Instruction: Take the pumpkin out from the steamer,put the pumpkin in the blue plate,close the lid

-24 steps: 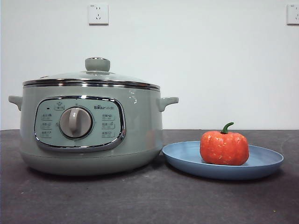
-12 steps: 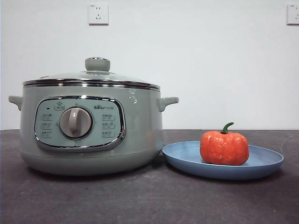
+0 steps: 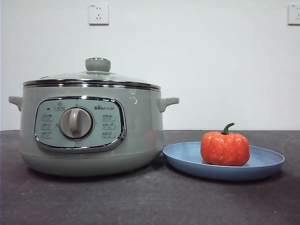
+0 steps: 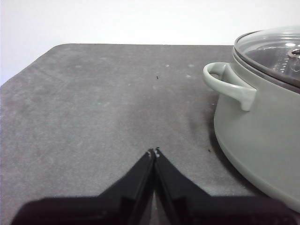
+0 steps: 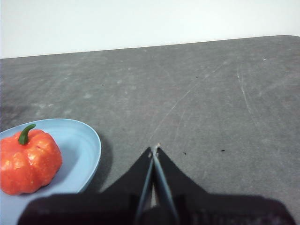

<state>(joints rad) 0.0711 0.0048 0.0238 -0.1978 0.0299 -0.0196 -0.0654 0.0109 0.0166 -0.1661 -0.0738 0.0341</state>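
Observation:
The sage-green steamer [image 3: 91,126] stands at the left of the table with its glass lid [image 3: 93,77] seated on the chrome rim. The orange-red pumpkin [image 3: 225,147] sits upright in the blue plate [image 3: 267,164] to the right of the steamer, touching nothing else. Neither arm shows in the front view. My left gripper [image 4: 153,152] is shut and empty above bare table, beside the steamer [image 4: 262,136] and its side handle. My right gripper [image 5: 154,150] is shut and empty above the table, beside the blue plate [image 5: 86,150] with the pumpkin [image 5: 28,161].
The dark grey table [image 3: 150,201] runs across the whole front view. A white wall with two sockets [image 3: 98,14] stands behind. The table's far edge and rounded corner show in the left wrist view [image 4: 61,47].

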